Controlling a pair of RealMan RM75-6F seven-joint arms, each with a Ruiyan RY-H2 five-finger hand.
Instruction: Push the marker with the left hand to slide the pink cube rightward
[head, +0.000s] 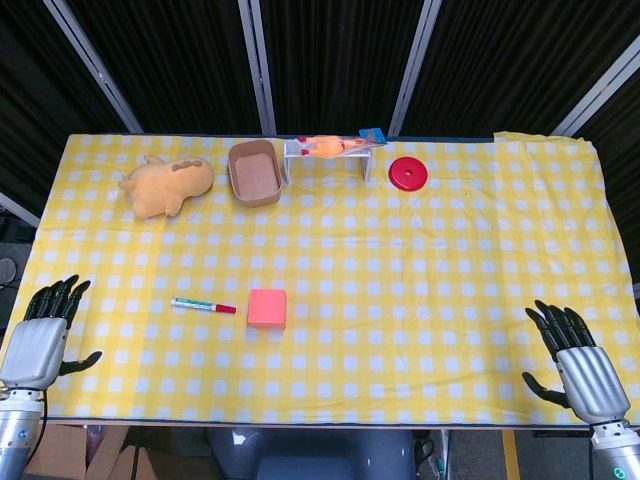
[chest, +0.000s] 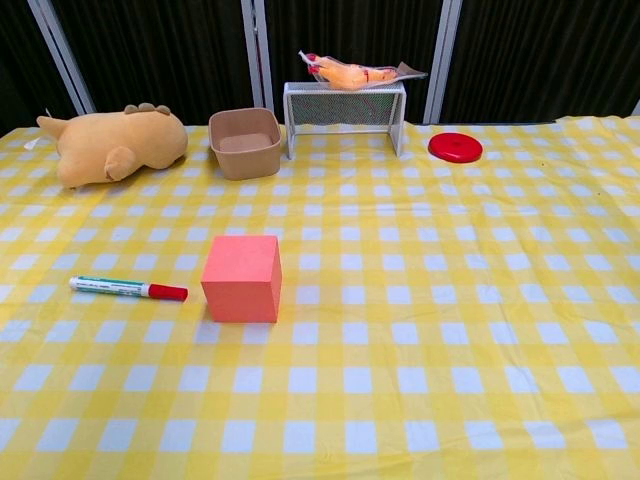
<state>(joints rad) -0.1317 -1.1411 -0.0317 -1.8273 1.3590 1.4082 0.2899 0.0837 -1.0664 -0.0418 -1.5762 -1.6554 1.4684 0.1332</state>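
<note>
A white marker (head: 203, 305) with a red cap lies flat on the checked cloth, its cap end pointing right toward the pink cube (head: 267, 308); a small gap separates them. The chest view shows the marker (chest: 127, 288) left of the cube (chest: 242, 278). My left hand (head: 45, 335) hovers over the table's near left corner, fingers spread, holding nothing, well left of the marker. At the near right corner my right hand (head: 578, 357) is spread the same way and holds nothing. Neither hand shows in the chest view.
Along the far edge sit a tan plush toy (head: 166, 185), a brown square bowl (head: 254, 171), a white wire rack (head: 330, 152) with a packaged item on top, and a red disc (head: 408, 174). The yellow checked cloth (head: 420, 270) covers the table.
</note>
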